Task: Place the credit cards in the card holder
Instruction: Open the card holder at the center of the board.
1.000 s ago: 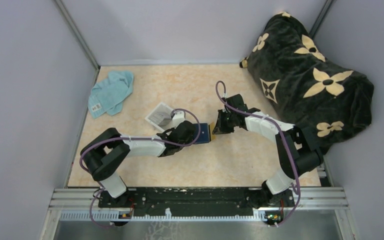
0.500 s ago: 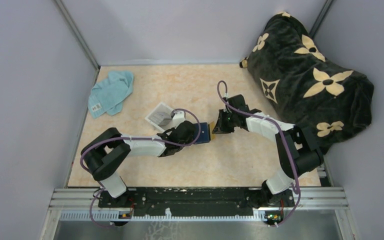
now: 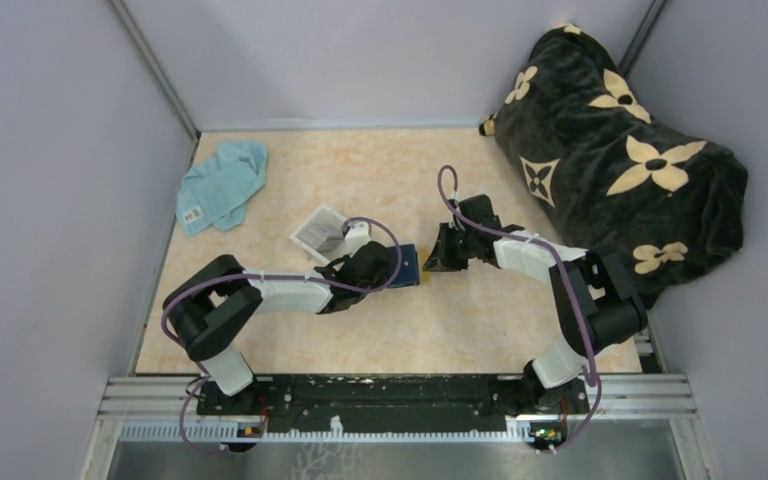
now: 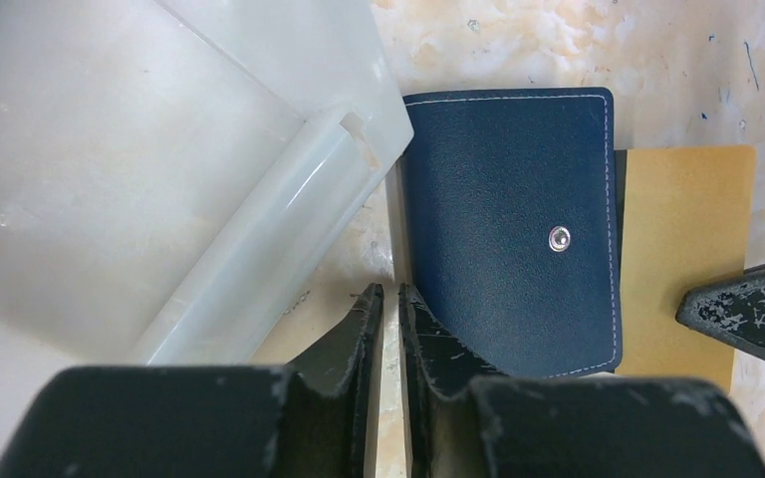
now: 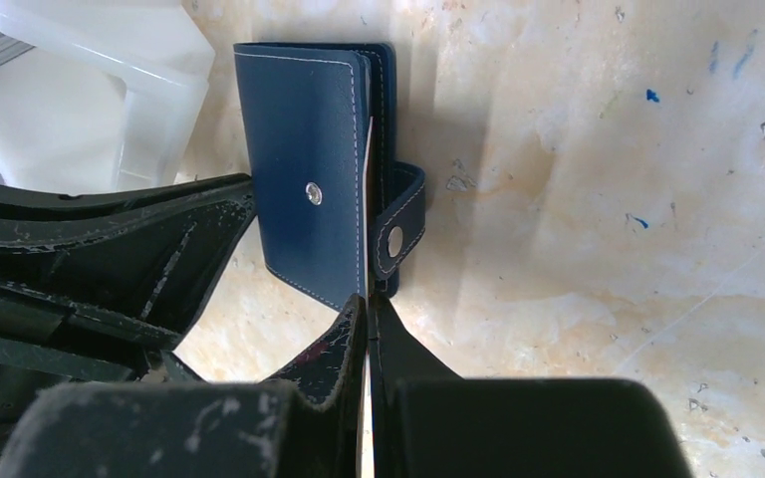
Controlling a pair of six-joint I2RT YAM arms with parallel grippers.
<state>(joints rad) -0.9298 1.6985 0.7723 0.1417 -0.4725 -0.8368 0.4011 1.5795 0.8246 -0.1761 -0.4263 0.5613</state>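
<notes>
Leftmost, the left gripper (image 4: 386,304), jaws nearly together, sat on the left edge of the flat navy-blue card holder (image 4: 508,229); grip uncertain. A thin orange-yellow plastic credit card (image 4: 682,229) jutted from its right edge, pinched by the right gripper (image 5: 367,317); remaining push likely leftward.

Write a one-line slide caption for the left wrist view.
Left hand grips the wallet by its left edge; right hand holds a yellow card partly tucked inside it.

I'm seeing the holder (image 3: 407,264) lying mid-table (image 3: 360,170), with the tray (image 3: 322,232) sitting just behind it to the left. A card (image 4: 682,249) is sticking out of its right side. The cloth (image 3: 222,183) is lying back left, a bag (image 3: 610,150) back right.
</notes>
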